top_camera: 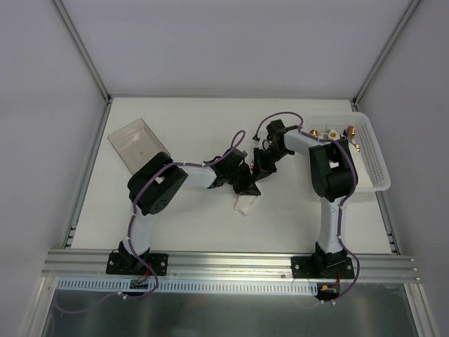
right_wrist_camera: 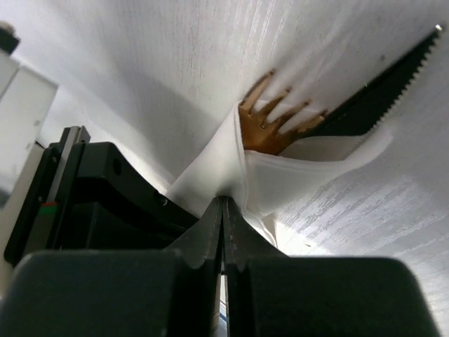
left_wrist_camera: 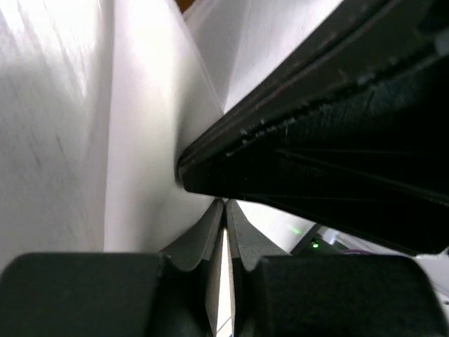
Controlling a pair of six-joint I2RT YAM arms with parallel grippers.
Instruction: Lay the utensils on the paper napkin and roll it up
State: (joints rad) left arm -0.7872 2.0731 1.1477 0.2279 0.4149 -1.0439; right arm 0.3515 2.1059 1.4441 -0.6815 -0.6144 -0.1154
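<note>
Rolling stage, mid-worktop: left gripper point(left_wrist_camera: 224, 210) and right gripper point(right_wrist_camera: 223, 210) both pinch the paper napkin point(right_wrist_camera: 295, 175) over the fork point(right_wrist_camera: 270, 130); next probably needs a tight turn.

white napkin point(top_camera: 245, 204) on table point(top_camera: 196, 228)

Top cam sits up high behind me, looks down + fwd over the whole bench point(top_camera: 196, 126), farthest out of the 3. Left wrist cam rides right behind my left claw point(left_wrist_camera: 224, 203), aimed along the fingers, rly close up on the napkin point(left_wrist_camera: 140, 140). Right wrist cam, same deal behind my right claw point(right_wrist_camera: 223, 200), low + close. All 3 share the napkin mid-bench; wrist cams face each other across it.
</note>
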